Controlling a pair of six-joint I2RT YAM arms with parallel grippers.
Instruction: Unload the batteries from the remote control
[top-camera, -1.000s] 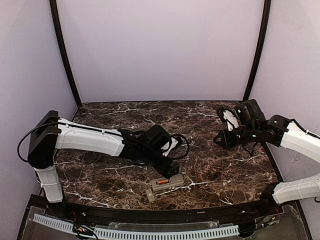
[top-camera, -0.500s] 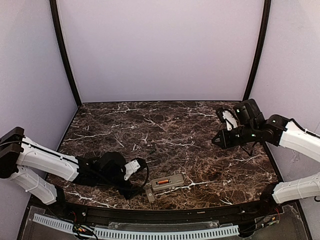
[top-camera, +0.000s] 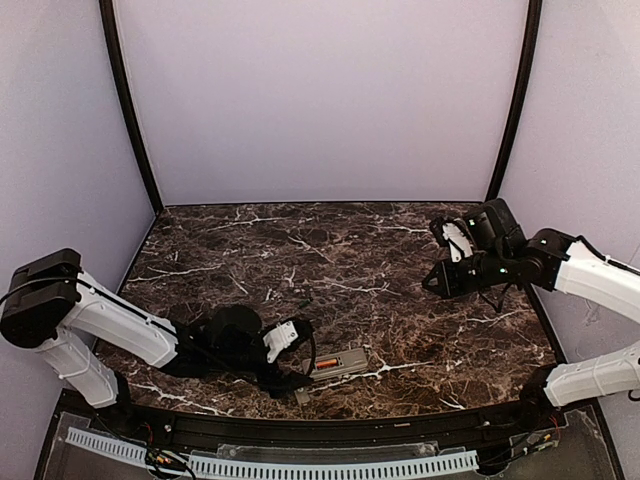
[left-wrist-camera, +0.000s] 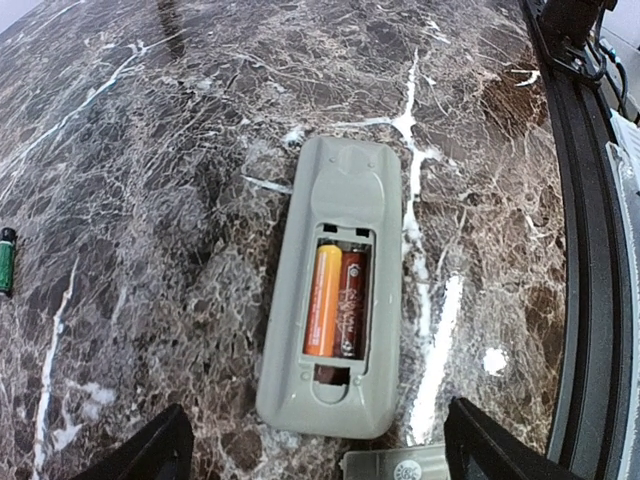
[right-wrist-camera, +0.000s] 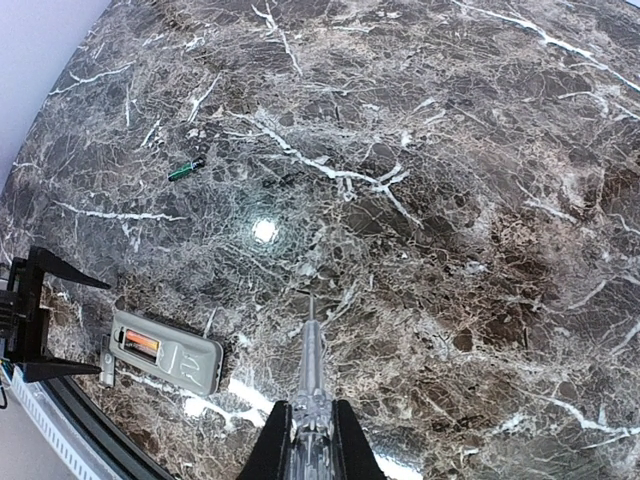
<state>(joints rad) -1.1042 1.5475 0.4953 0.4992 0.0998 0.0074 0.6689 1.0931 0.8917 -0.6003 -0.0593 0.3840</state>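
Slim grey plastic remote control (left-wrist-camera: 335, 200) lies back-up near the front edge of the dark marble table (left-wrist-camera: 150, 150), both cylinder batteries (left-wrist-camera: 335, 300) (one orange, one dark red-brown) sitting side by side in its open bay, left jaws wide apart just beside it, right jaws pinched together far off.

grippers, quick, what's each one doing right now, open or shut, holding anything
left gripper: open, holding nothing, at the end of the remote control
right gripper: shut on a thin grey rod
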